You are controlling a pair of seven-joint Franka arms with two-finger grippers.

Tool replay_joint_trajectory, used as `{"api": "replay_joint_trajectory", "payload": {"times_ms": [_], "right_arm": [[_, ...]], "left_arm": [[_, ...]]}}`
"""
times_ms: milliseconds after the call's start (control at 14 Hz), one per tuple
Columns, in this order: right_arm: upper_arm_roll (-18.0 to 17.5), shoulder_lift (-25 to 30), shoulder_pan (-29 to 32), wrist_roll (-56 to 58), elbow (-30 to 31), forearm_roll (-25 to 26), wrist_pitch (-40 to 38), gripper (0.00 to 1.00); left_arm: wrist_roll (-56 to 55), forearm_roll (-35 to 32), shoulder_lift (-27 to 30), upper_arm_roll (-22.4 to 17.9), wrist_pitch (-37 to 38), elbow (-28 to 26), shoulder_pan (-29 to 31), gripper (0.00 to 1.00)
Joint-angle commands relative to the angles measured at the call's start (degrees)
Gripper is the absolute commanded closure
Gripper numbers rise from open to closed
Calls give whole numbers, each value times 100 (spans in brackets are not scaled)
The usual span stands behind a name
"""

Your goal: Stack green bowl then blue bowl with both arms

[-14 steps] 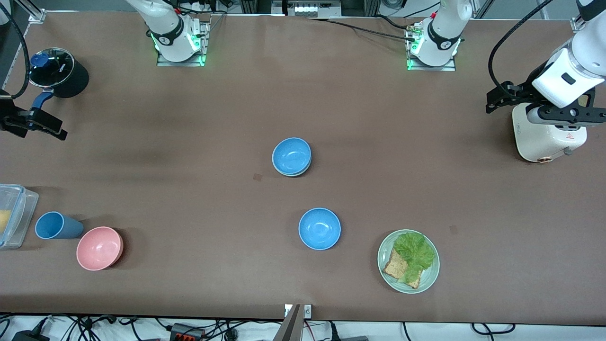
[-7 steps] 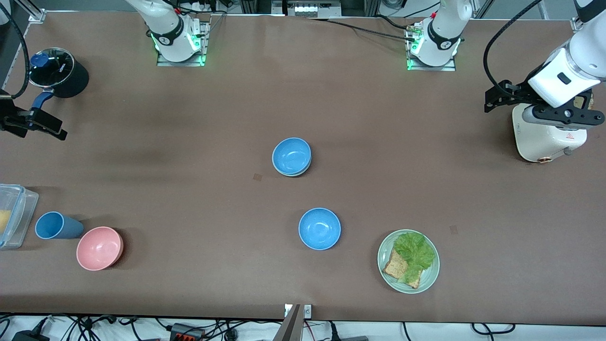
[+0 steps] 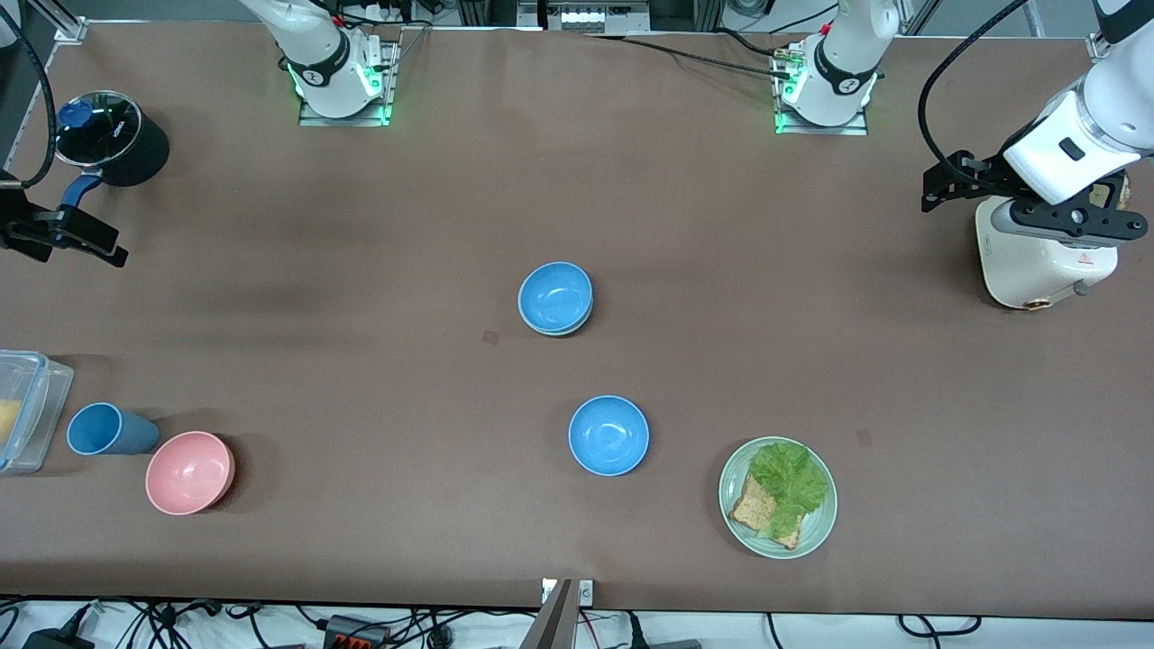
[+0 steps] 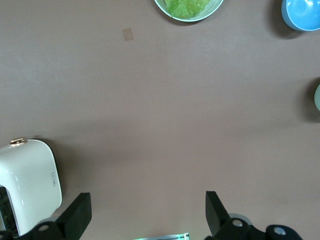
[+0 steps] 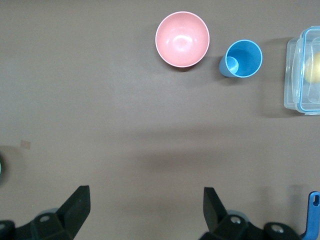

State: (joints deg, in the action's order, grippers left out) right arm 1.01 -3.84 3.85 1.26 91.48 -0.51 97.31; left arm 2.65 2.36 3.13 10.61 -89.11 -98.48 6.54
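Stack: a blue bowl (image 3: 555, 297) sits nested in the green bowl (image 3: 561, 331), of which only a thin pale rim shows under it, near the middle of the surface (image 3: 361, 270).
Second blue bowl: (image 3: 609, 434) alone, nearer the front camera than the stack, well apart from it, open surface all round.
Plate: (image 3: 816, 532) with lettuce and toast, beside the second blue bowl toward the left arm's end, close to the front edge.
Left pincer: (image 3: 1037, 198) up in the air over the white toaster (image 3: 1028, 270) at the left arm's end edge, fingers (image 4: 75, 215) spread wide, nothing between them.
Right pincer: (image 3: 54, 239) at the right arm's end edge, beside the black pot (image 3: 135, 149), fingers (image 5: 75, 205) spread wide, holding nothing.
Right-end corner: pink bowl (image 3: 189, 471), blue cup (image 3: 108, 429) and a clear box (image 3: 32, 406) cluster near the front corner.
Open room: wide bare brown surface between both arm bases and the stack, and from the stack out toward either end.
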Motion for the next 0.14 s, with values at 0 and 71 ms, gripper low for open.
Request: {"api": "replay_joint_trajectory", "payload": {"times_ms": [0,71], "right_arm": [[-22,76,19,85,19,34,-10,0],[-13,76,19,85,19,34,-10,0]], "left_arm": [[8,106,-128,-42,157,215,5,0],[8,106,-145,-42,157,215,14,0]]}}
